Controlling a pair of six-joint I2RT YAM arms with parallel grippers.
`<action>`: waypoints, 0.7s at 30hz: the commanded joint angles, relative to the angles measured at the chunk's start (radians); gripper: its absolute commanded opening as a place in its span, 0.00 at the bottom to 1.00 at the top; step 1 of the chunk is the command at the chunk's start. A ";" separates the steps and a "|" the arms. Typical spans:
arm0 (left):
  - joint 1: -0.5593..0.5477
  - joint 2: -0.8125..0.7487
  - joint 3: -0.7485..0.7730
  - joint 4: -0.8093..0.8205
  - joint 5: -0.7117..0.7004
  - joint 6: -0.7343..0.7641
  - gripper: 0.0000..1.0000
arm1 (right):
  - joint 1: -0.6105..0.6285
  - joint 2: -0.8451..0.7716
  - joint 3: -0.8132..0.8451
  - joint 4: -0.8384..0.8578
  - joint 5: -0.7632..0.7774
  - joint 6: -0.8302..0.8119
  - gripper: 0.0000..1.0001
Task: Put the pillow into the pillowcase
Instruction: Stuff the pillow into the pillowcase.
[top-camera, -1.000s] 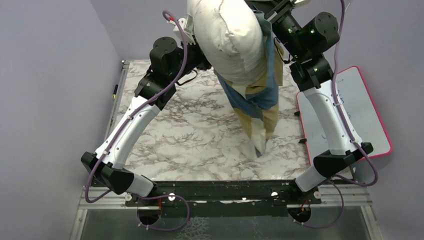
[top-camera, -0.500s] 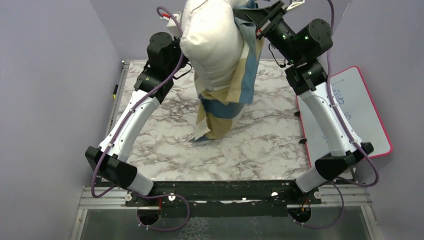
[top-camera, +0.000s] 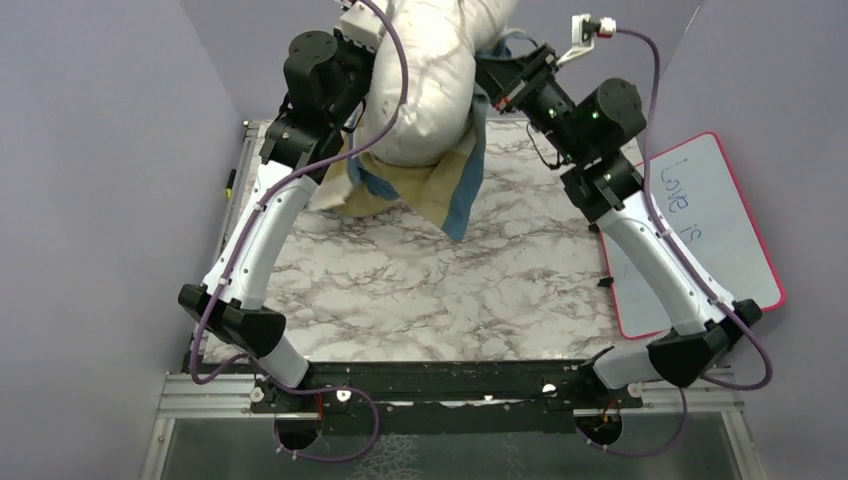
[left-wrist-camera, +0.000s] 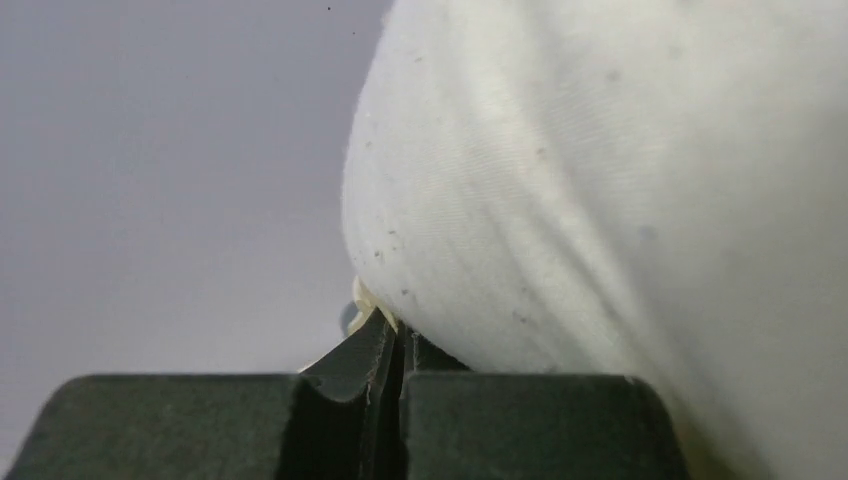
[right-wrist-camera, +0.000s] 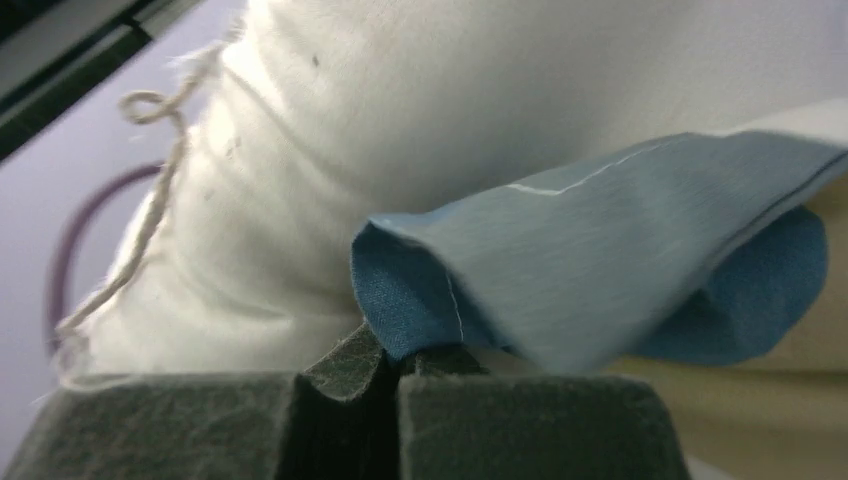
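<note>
Right gripper (right-wrist-camera: 392, 365) is clamped tight on a folded blue hem of the pillowcase (right-wrist-camera: 600, 250), a thin smooth weave with white stitching. The pillow (right-wrist-camera: 330, 130) bulges just above and left of it, and a frayed thread (right-wrist-camera: 150, 190) dangles there. Left gripper (left-wrist-camera: 392, 335) is pressed closed on a cream sliver of pillowcase, with the plump, speckled, off-white pillow swelling up and right of it. Between the two the pillow hangs raised, long axis steep, lower end sunk into the limp blue-and-tan sack
</note>
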 joint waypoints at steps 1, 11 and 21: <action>-0.060 -0.074 -0.138 0.224 0.135 0.297 0.00 | 0.020 -0.054 -0.302 -0.094 0.066 -0.135 0.00; -0.073 -0.318 -0.877 0.223 0.151 0.083 0.51 | -0.053 0.061 -0.903 0.174 0.082 -0.115 0.00; -0.150 -0.391 -0.723 0.087 0.095 -0.064 0.81 | -0.063 0.077 -0.939 0.268 -0.012 -0.112 0.00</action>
